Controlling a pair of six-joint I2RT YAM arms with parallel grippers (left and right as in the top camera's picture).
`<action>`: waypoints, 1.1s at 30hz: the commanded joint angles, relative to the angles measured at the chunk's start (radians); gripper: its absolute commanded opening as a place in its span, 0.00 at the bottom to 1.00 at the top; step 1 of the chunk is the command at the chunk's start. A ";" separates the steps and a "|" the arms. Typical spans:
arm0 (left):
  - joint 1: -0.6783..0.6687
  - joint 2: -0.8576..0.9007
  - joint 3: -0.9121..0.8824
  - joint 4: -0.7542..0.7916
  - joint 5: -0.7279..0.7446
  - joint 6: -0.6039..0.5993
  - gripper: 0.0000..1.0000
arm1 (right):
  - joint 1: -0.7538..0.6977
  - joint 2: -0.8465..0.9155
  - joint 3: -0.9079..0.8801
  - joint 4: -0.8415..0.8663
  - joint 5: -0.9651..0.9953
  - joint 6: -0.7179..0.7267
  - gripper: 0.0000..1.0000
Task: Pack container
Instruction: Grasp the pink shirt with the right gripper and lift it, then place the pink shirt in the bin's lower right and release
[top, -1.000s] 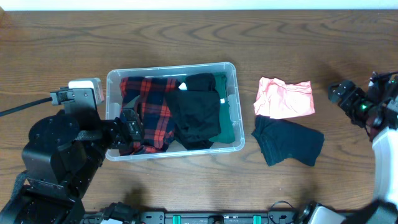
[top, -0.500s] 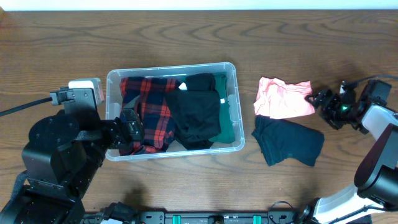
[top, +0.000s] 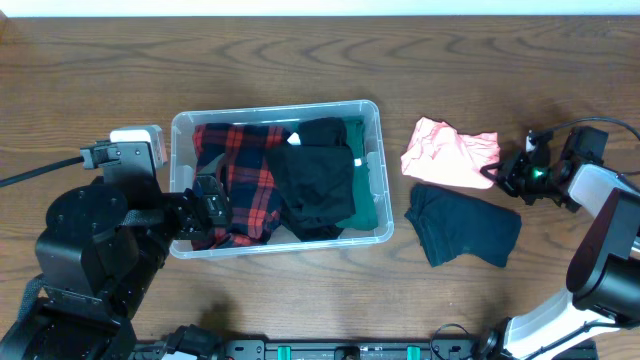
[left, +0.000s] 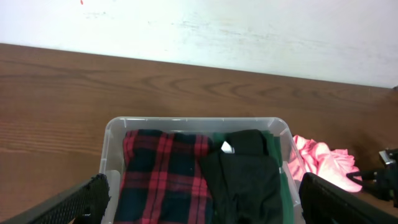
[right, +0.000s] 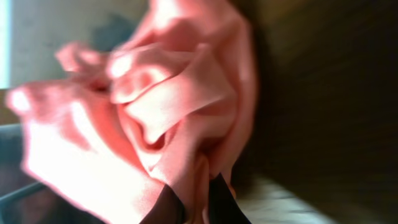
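The clear container stands left of centre, holding a red plaid garment, a black garment and a green one. To its right on the table lies a pink cloth, bunched up, with a dark navy cloth just below it. My right gripper is shut on the pink cloth's right edge; in the right wrist view the pink cloth fills the left and middle of the frame, pinched between the fingertips. My left gripper hovers open over the container, empty.
A white box with a black cable left of the container is the camera on my left arm. The left arm's base covers the table's lower left. Bare wooden table stretches behind the container, and a white wall lies beyond its far edge.
The right gripper came in from the far right to the pink cloth and shut on its right edge. The cloth has bunched and shifted slightly left. The left arm stayed still.
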 joint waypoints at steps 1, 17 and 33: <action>0.006 0.000 0.010 0.000 -0.008 0.013 0.98 | 0.006 -0.135 -0.004 0.034 -0.259 0.065 0.02; 0.006 0.000 0.010 0.000 -0.008 0.013 0.98 | 0.488 -0.717 -0.004 0.464 -0.349 0.567 0.01; 0.006 0.000 0.010 0.000 -0.008 0.013 0.98 | 1.019 -0.523 -0.113 0.249 0.324 0.469 0.01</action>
